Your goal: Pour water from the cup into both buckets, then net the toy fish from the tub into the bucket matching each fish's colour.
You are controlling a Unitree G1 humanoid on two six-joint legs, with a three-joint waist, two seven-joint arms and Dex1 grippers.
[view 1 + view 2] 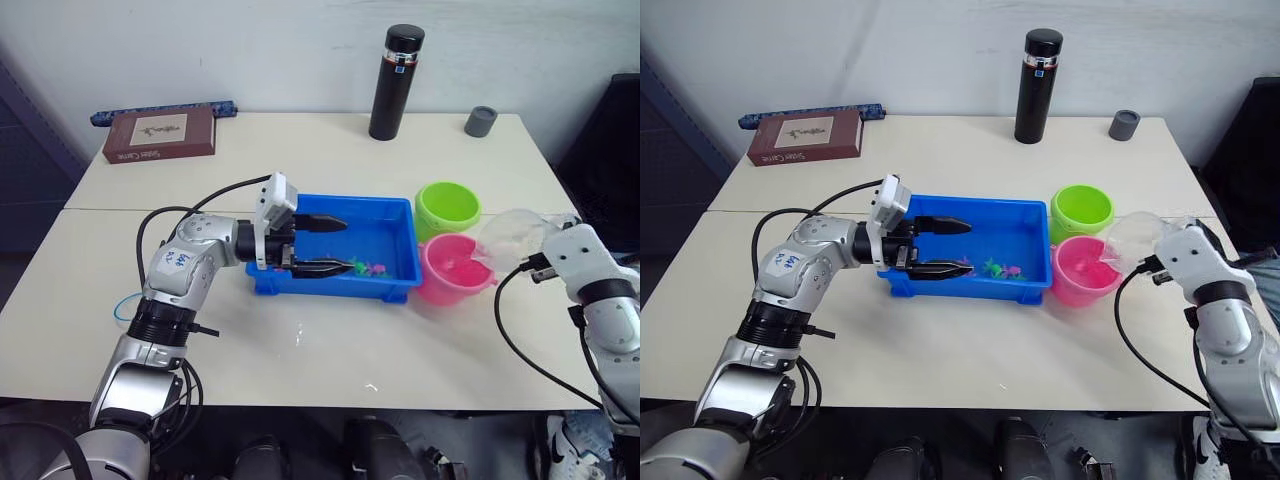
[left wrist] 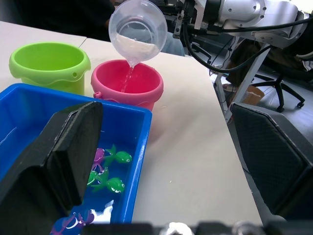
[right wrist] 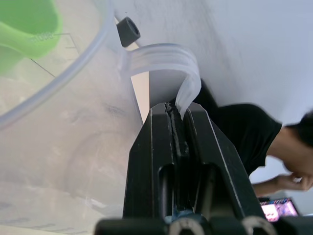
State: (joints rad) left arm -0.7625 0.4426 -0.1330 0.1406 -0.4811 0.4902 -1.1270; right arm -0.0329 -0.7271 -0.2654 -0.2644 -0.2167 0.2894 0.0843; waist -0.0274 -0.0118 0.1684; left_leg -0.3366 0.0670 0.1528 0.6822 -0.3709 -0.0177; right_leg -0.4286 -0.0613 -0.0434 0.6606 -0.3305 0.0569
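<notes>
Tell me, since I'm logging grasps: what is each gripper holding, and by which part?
The right gripper is shut on the cup, pinching its side handle. The left gripper is open over the tub, holding nothing.

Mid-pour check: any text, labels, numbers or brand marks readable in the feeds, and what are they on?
Brown book: pale cover panel and a line of print along its edge, too small to read.
Left forearm sticker: blue handwriting, illegible.
Black flask: small blue-white label, unreadable.
Green bucket: embossed rim marking, too blurred to read.

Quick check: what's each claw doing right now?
Left claw: open, empty, over the tub.
Right claw: shut on the cup handle, pouring water into the pink bucket.
</notes>
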